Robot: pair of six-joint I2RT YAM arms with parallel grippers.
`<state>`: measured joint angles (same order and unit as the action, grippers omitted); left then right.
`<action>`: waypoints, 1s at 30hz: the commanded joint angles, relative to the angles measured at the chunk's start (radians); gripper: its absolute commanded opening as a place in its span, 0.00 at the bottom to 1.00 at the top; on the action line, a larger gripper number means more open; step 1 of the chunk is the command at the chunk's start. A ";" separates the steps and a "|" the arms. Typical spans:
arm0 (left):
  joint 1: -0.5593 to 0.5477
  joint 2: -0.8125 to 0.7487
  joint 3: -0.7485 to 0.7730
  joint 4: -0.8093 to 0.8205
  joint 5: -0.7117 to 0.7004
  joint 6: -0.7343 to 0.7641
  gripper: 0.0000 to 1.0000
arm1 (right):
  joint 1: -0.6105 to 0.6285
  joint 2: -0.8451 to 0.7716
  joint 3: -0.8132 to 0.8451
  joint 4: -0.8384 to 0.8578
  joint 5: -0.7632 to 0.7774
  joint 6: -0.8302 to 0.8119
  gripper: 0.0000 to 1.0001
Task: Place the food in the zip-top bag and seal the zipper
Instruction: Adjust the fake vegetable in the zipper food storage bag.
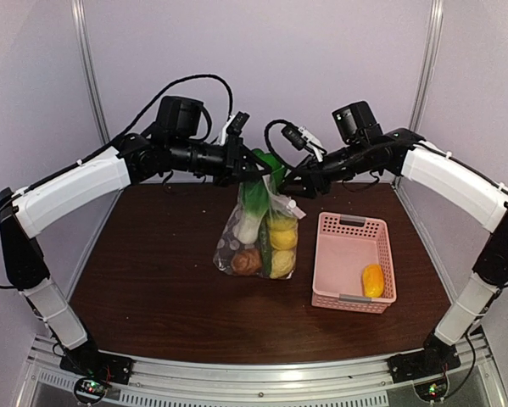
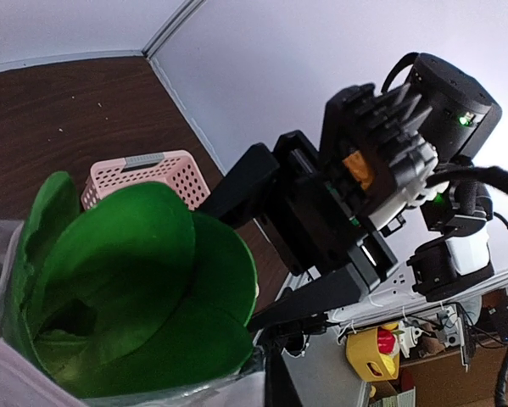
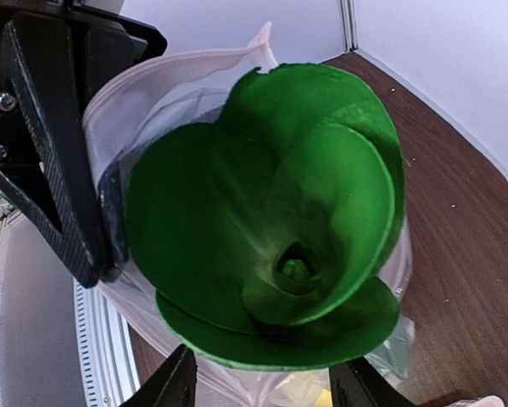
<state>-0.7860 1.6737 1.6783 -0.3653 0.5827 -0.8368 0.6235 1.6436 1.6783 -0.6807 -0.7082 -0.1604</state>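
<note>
The zip-top bag (image 1: 237, 242) hangs upright over the table, its bottom resting on the wood. Inside it are yellow lemons (image 1: 282, 234), brown bread (image 1: 247, 261) and a bok choy whose green leaves (image 1: 269, 166) stick out of the mouth. My left gripper (image 1: 241, 172) is shut on the bag's mouth edge (image 3: 109, 216) and holds it up. My right gripper (image 3: 266, 392) is open, its fingertips (image 3: 173, 383) standing either side of the bag just below the leaves (image 3: 270, 220). An orange-yellow piece (image 1: 372, 280) lies in the basket. The zipper slider is visible at the right end of the bag's mouth.
The pink perforated basket (image 1: 354, 223) stands on the table right of the bag, also showing in the left wrist view as the basket (image 2: 147, 174) behind the leaves (image 2: 126, 280). White walls close the back and both sides.
</note>
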 commanded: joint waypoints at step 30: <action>0.005 -0.052 -0.054 0.095 0.005 0.004 0.00 | -0.006 0.115 0.068 -0.105 0.096 0.084 0.57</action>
<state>-0.7860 1.6600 1.6249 -0.3595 0.5800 -0.8360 0.5976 1.7035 1.7412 -0.7052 -0.6720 -0.0723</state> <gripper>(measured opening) 0.014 0.567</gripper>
